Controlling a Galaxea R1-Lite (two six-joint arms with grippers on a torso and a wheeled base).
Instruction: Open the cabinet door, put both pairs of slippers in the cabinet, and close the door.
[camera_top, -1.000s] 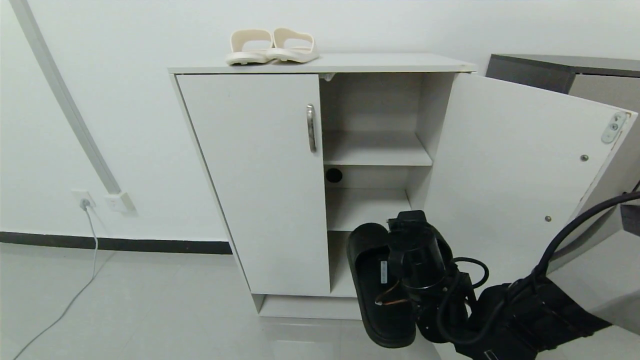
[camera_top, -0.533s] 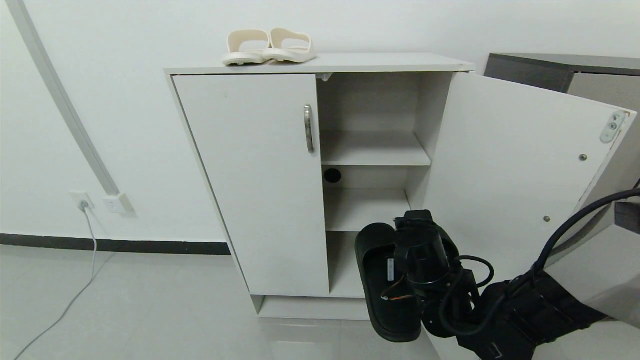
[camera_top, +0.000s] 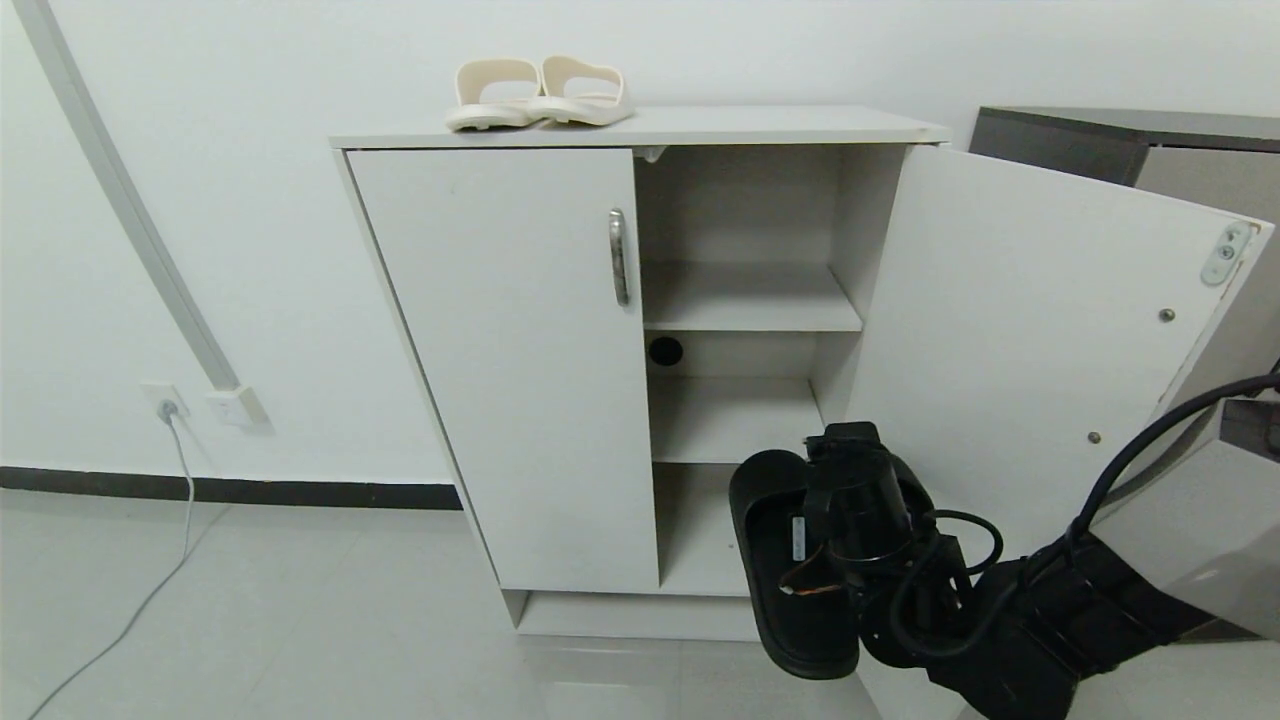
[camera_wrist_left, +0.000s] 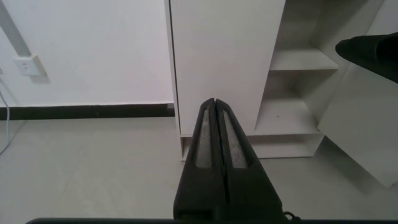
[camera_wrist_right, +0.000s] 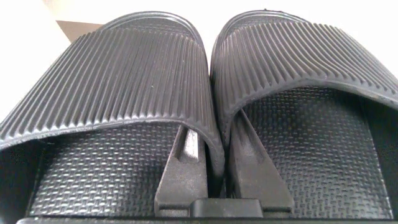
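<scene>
Holding entry, right arm: right pincer (camera_wrist_right: 214, 165) clamped on the pair of black slippers (camera_top: 790, 560). In the right wrist view its two fingers (camera_wrist_right: 185, 165) pinch the adjoining inner edges of the two slippers, just under the ribbed straps, with the slippers side by side.

- Black slippers: held off the floor (camera_top: 300, 620), outside the cabinet (camera_top: 640, 125), just in front of its open right half and level with the lowest compartment (camera_top: 700, 540). The toe end is towards the opening.
- Left pincer (camera_wrist_left: 214, 109): fingers pressed together with nothing between them, above the floor and well short of the cabinet, facing it.
- Cabinet: white, against the wall. Right door (camera_top: 1020, 330) swung wide open. Left door (camera_top: 510, 370) shut, with a metal handle (camera_top: 620, 257) at its inner edge.
- Interior: upper shelf (camera_top: 745, 297) and middle shelf (camera_top: 735, 418) are bare.
- Cream slippers (camera_top: 540, 92): a pair side by side on the cabinet's top, towards the left end.
- Surroundings: wall socket (camera_top: 165, 400) with a grey cable (camera_top: 150, 590) trailing across the floor; a grey cabinet (camera_top: 1130, 140) behind the open door.
</scene>
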